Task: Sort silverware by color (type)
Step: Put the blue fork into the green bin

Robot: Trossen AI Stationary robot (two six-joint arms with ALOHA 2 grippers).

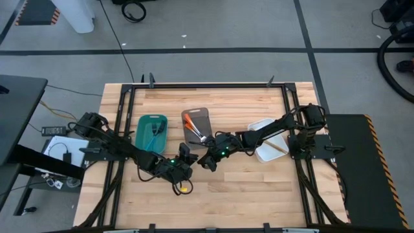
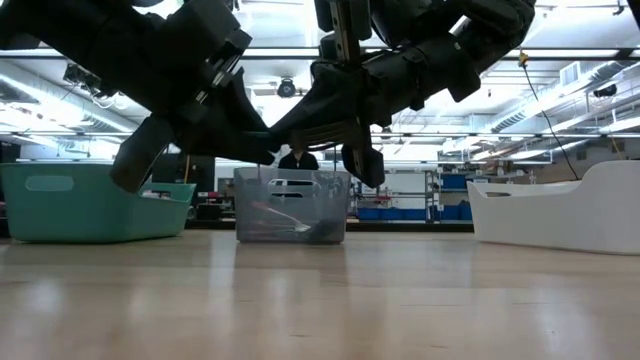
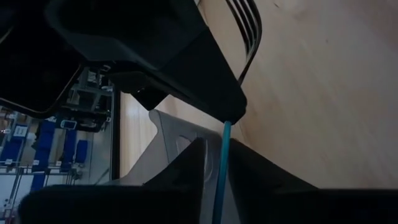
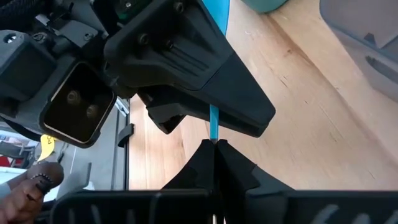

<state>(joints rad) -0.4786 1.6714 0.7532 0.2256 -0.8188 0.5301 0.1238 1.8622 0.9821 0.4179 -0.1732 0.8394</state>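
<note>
A fork with a blue handle (image 3: 224, 140) and dark metal tines (image 3: 246, 22) hangs between my two grippers, over the table's middle. My left gripper (image 1: 186, 156) comes in from the left and my right gripper (image 1: 208, 160) from the right, and they meet tip to tip. The right is shut on the fork; the left is still closing on it. In the left wrist view the right gripper (image 3: 186, 68) hides the fork's neck. The low view shows both grippers held above the tabletop. My left gripper (image 3: 216, 155) has the blue handle (image 3: 220, 177) between its two fingers, which lie along the handle. The fork is lifted clear of the table. My right gripper (image 4: 214, 144) pinches the same blue handle (image 4: 213, 127) between its shut fingertips, close beside the left gripper's fingers. The handle runs straight on from its fingers into the other gripper.
Three trays stand on the far side of the grippers: a teal tray (image 1: 152, 129) with a blue utensil, a grey tray (image 1: 196, 124) with orange-handled pieces, and a white tray (image 1: 268, 139) with a gold piece. A person (image 2: 300, 158) stands in the room behind.
</note>
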